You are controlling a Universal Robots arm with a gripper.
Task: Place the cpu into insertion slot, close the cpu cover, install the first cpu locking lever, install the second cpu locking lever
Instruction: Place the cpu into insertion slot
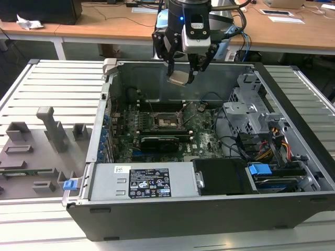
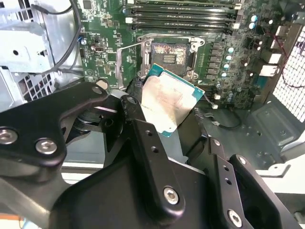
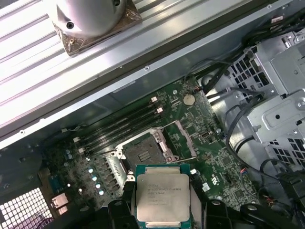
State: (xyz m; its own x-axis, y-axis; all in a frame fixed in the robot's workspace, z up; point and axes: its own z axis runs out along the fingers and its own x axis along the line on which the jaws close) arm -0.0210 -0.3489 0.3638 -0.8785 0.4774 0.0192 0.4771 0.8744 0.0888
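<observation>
At the exterior view's left sits a grey tray [image 1: 31, 141] of fixtures, nothing of mine there. Next over is the open case [image 1: 183, 209] w/ the board [image 1: 204, 136] flat on its floor.

My gripper [image 1: 181, 73] hangs over the case's far wall, clamped on the cpu [image 1: 177, 79] by two opposite edges, chip a bit tilted. The slot [image 1: 166, 121] lies lower and nearer the camera, just behind the black card [image 1: 159, 142]. The cpu is well above it, no contact. At the exterior view's right are the drive cage [image 1: 251, 112] & cables, apart from me.

In the first wrist view the cpu [image 3: 162, 198] shows its silvery lid, and the slot [image 3: 143, 153] beyond it is bare. The cover [image 3: 189, 141] looks swung open beside the slot, so nothing seems to block entry. Lever positions I can't make out for sure.

Step in hand, as I judge it, is the 1st: cpu to slot, at the carry stage. Cover & both levers aren't done yet.

Seating calls for the chip centred over the slot, levelled and edges squared to the rim. It also needs the right corner orientation, which I can't confirm from here. Contacts look delicate, so approach should be gentle, w/ no sliding.
</observation>
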